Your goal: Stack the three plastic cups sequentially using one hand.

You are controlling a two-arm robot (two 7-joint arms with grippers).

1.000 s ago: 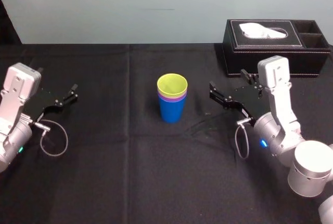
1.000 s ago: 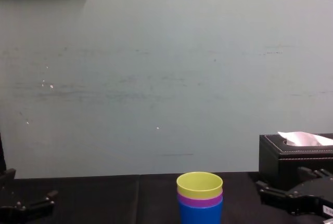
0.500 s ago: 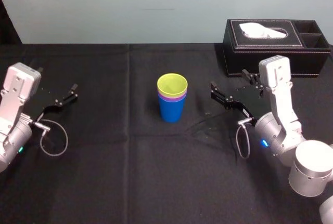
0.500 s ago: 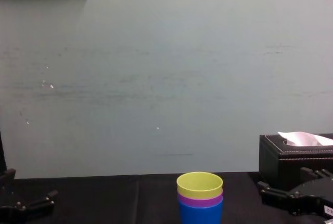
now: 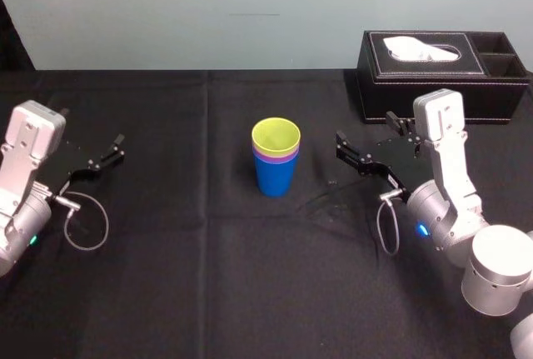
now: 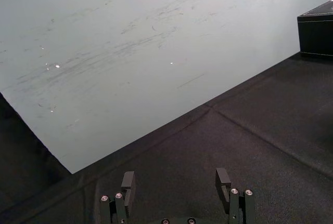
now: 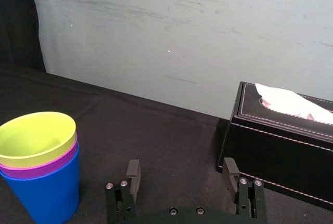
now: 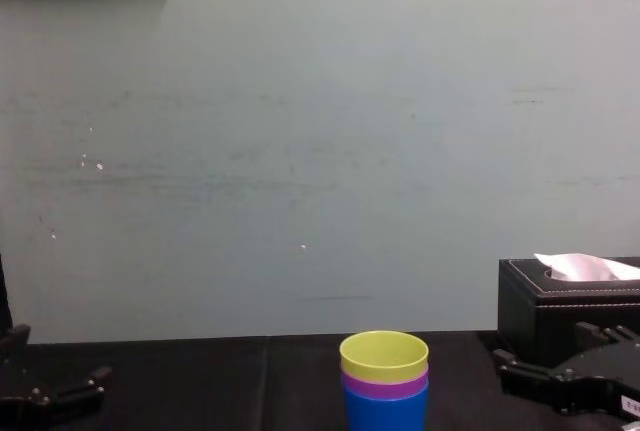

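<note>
- blue tapered plastic cup (image 7: pixel 48 195) stands upright mid black cloth surface (image 5: pixel 208 276); purple plastic cup (image 7: pixel 41 168) nested in it, yellow-green plastic cup (image 7: pixel 35 138) nested on top.
- right black mechanical hand (image 5: pixel 365 128) near the stack's right, apart from it, fingers wide, empty.
- left black mechanical hand (image 6: pixel 175 178) far left, well apart, wide, empty.
- black leather tissue box (image 5: pixel 433 76) back right.

Silver-grey right arm (image 5: pixel 450 213) bears black pincer (image 5: pixel 365 128), looped cable (image 5: pixel 383 232).
</note>
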